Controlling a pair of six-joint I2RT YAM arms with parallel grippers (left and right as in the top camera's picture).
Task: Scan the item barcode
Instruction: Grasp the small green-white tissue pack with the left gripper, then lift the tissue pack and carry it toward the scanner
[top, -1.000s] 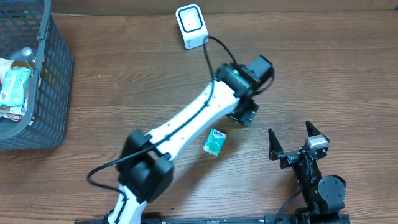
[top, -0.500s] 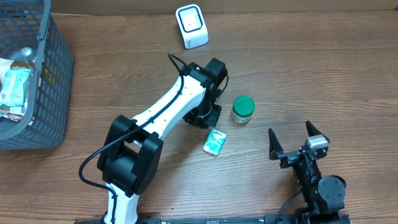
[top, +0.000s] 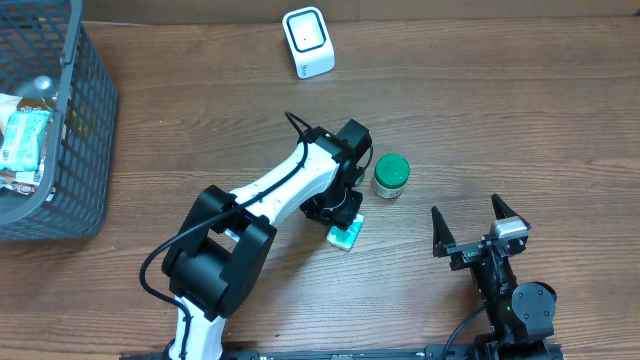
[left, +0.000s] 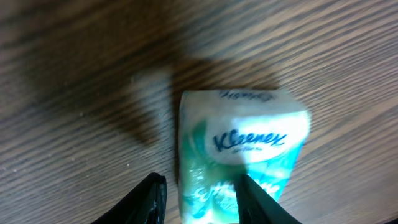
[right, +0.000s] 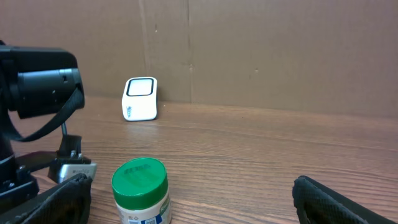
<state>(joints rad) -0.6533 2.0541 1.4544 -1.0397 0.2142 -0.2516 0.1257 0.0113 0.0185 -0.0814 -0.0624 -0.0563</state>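
A small green-and-white Kleenex tissue pack (top: 347, 238) lies flat on the wooden table, half covered by my left gripper (top: 336, 212), which hangs right over it. In the left wrist view the pack (left: 242, 140) fills the middle. My left gripper (left: 200, 190) is open partway: one finger stands clear of the pack's left edge, the other crosses over the pack's top. The white barcode scanner (top: 308, 42) stands at the table's far edge and shows in the right wrist view as well, scanner (right: 141, 98). My right gripper (top: 470, 221) rests open and empty near the front right.
A green-lidded jar (top: 390, 175) stands upright just right of the left gripper; in the right wrist view the jar (right: 140, 190) is low and left of centre. A dark mesh basket (top: 85, 130) holding several items sits at the left edge. A black cable runs along the left arm.
My left arm drew back from the spot where the jar now stands uncovered and came down over the tissue pack. Its jaws narrowed. The right arm has not moved.
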